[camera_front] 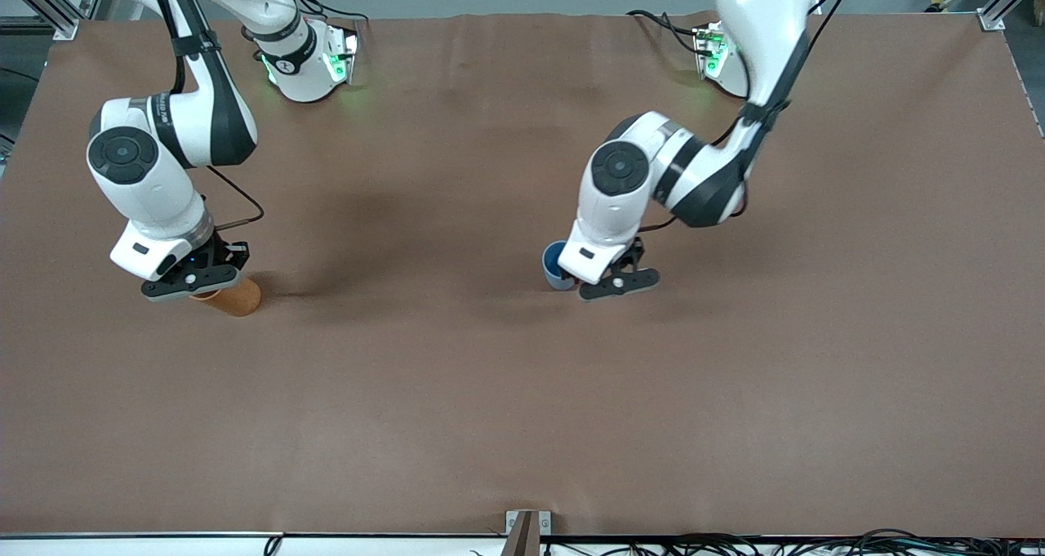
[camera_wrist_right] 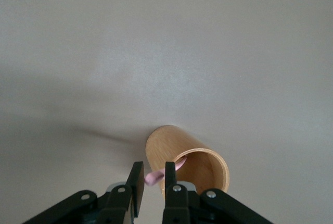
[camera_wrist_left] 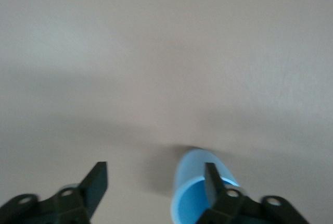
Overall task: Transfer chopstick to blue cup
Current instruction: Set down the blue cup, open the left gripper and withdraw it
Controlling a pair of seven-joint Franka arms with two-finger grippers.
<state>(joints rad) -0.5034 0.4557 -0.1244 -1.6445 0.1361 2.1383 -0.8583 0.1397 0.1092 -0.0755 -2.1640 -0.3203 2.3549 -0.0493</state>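
Observation:
The pale-pink chopstick [camera_wrist_right: 155,176] leans out of an orange-brown cylindrical holder [camera_wrist_right: 171,146], and my right gripper [camera_wrist_right: 153,168] is closing on its upper end. In the front view that gripper [camera_front: 192,282] hangs over the holder [camera_front: 237,299] toward the right arm's end of the table and hides the chopstick. The blue cup [camera_front: 555,264] stands upright near the table's middle. My left gripper [camera_front: 618,285] is beside it. In the left wrist view this gripper [camera_wrist_left: 155,174] is open with nothing between its fingers, and one finger [camera_wrist_left: 212,182] sits over the blue cup's [camera_wrist_left: 190,182] mouth.
The brown table cover [camera_front: 490,393] is bare around both containers. Metal brackets stand at the table's corners, and a small clamp [camera_front: 526,531] with cables sits at the edge nearest the front camera.

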